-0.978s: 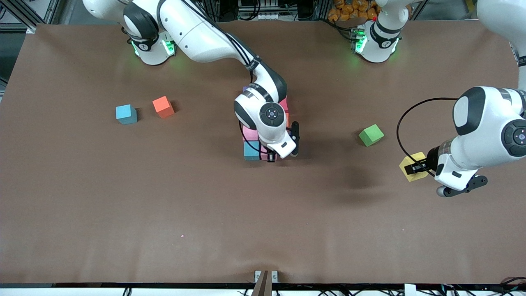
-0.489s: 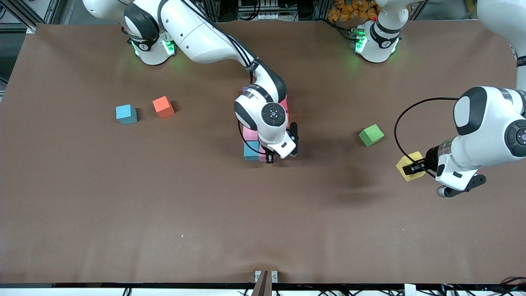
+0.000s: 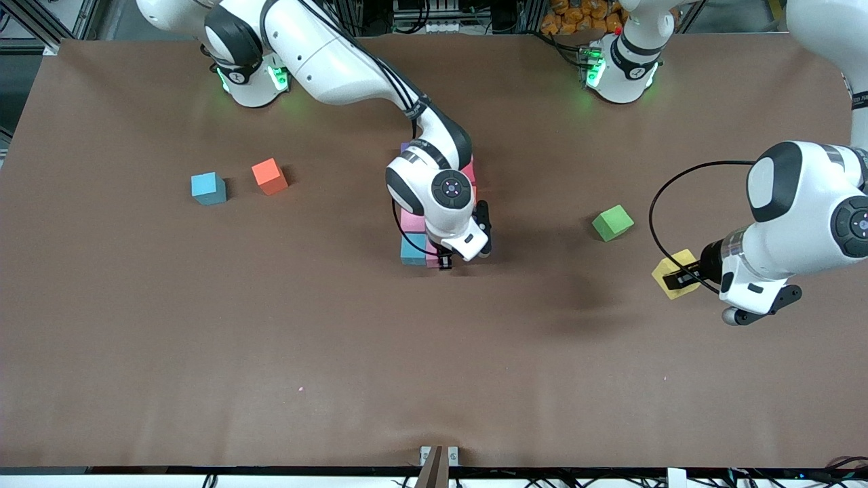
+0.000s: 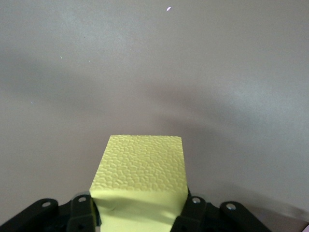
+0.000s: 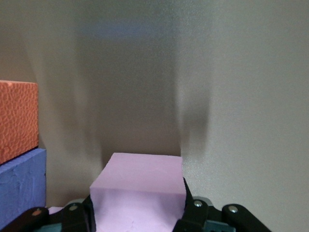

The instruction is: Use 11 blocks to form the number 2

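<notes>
My right gripper (image 3: 444, 261) is shut on a pink cube (image 5: 142, 176) at the end of the block cluster nearest the front camera. The cluster (image 3: 415, 234) shows a light blue cube (image 3: 413, 247), pink cubes (image 3: 411, 220), a red one (image 3: 468, 173) and a purple one (image 3: 405, 146); the arm hides most of it. In the right wrist view an orange-red cube (image 5: 17, 118) and a blue cube (image 5: 21, 186) stand beside the held cube. My left gripper (image 3: 678, 276) is shut on a yellow cube (image 4: 142, 164) toward the left arm's end of the table.
A loose light blue cube (image 3: 207, 188) and an orange cube (image 3: 269, 175) lie toward the right arm's end. A green cube (image 3: 612, 222) lies between the cluster and my left gripper. The brown table (image 3: 339, 352) is bare nearer the front camera.
My left gripper has carried the yellow cube slightly toward the cluster. My right gripper has shifted very slightly at the cluster, still holding the pink cube.
</notes>
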